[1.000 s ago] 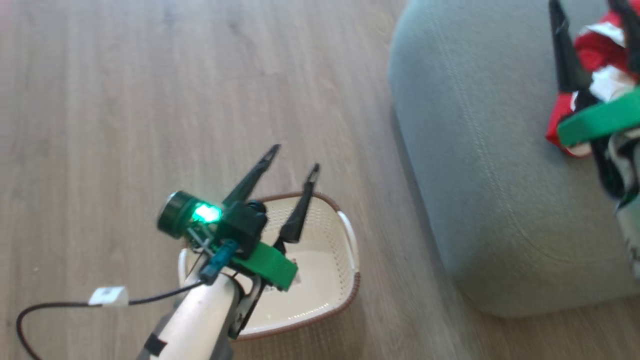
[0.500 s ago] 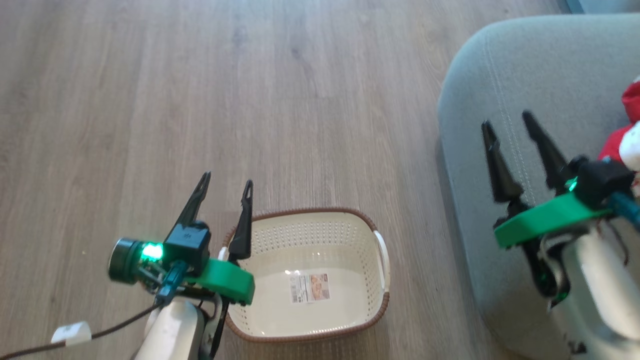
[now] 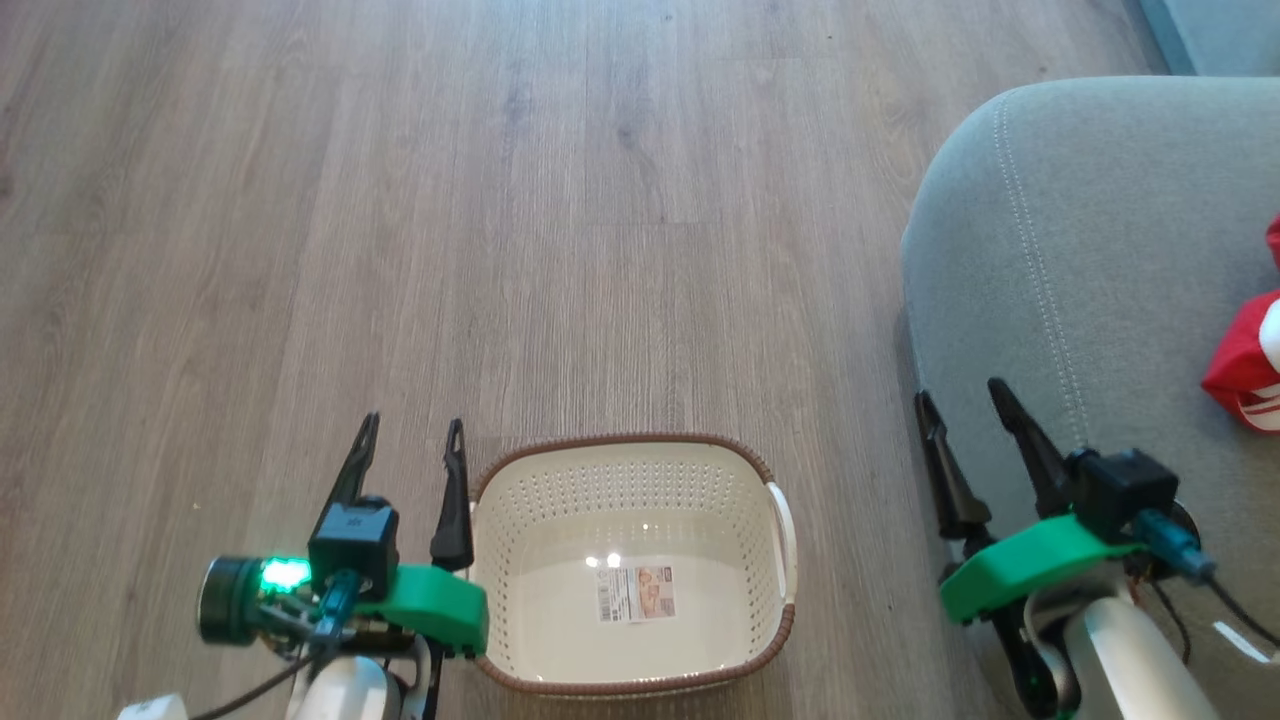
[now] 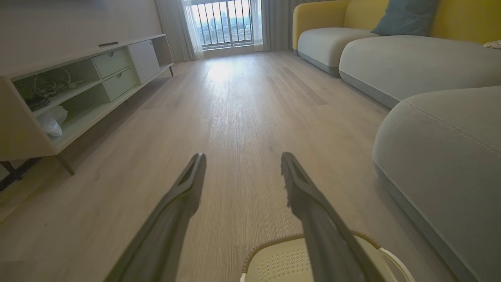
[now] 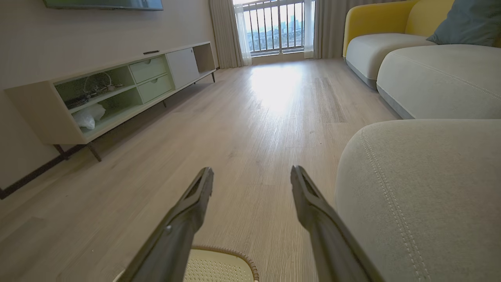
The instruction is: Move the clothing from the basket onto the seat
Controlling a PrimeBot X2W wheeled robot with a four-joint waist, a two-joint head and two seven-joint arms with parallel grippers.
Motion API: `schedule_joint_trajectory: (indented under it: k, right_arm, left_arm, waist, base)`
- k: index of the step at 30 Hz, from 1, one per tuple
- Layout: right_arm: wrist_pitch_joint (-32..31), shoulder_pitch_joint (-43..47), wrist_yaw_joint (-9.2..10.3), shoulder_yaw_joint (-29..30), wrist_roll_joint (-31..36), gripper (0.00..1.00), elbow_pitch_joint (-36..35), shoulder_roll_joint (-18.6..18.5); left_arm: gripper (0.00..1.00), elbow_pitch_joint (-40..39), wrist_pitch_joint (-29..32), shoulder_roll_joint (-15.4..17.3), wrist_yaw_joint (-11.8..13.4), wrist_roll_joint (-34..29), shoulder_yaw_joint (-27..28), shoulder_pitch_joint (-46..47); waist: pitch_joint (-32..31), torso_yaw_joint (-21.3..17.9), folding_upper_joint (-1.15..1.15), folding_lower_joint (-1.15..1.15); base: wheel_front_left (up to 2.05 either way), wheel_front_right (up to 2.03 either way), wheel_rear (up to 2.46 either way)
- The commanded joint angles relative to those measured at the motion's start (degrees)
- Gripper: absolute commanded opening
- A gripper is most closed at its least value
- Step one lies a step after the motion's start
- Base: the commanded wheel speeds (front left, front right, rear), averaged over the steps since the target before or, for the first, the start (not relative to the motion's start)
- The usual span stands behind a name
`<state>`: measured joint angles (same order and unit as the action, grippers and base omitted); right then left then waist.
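Observation:
The cream basket (image 3: 760, 470) stands on the wood floor at the bottom centre of the head view, with nothing in it but a barcode sticker (image 3: 640, 592). A corner of red clothing (image 3: 1248, 372) with white trim lies on the grey-green seat (image 3: 1090, 260) at the right edge. My left gripper (image 3: 413, 434) is open, just left of the basket. Open too, my right gripper (image 3: 960, 392) hovers at the seat's left edge. The basket's rim (image 4: 270, 244) shows low in the left wrist view, by the open left gripper (image 4: 242, 158). In the right wrist view the right gripper (image 5: 252, 172) is open beside the seat (image 5: 422, 188).
A long low TV cabinet (image 5: 117, 86) on thin legs lines the left wall. More pale sofa cushions (image 4: 411, 58) with yellow backs and a blue pillow (image 4: 407, 15) run along the right. A balcony window (image 5: 274, 27) closes the far end.
The head camera swung left and the picture shifted. My right gripper, one second ago at the clothing on the seat, has drawn back empty to the seat's edge. The left gripper moved off the basket.

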<state>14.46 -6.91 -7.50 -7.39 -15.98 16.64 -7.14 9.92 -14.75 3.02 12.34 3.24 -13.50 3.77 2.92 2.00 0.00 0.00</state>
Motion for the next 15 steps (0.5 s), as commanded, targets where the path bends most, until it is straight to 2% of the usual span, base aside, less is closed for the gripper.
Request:
schedule_joint_trajectory:
  k: [1,15]
  right_arm:
    - [0.5,-1.0,0.01,-1.1,0.8,1.00,-1.7,0.1]
    - [0.5,-0.8,0.01,-1.3,2.8,1.00,-2.0,1.2]
  left_arm:
    - [1.00,-1.5,-0.3,-0.1,0.6,0.7,1.4,1.0]
    - [1.00,-1.8,-0.3,-0.1,1.6,2.3,0.4,1.3]
  waist:
    - [0.0,0.1,0.00,0.00]
    - [0.5,0.3,0.00,0.00]
  base:
    - [0.00,0.00,0.00]
    - [0.00,0.00,0.00]
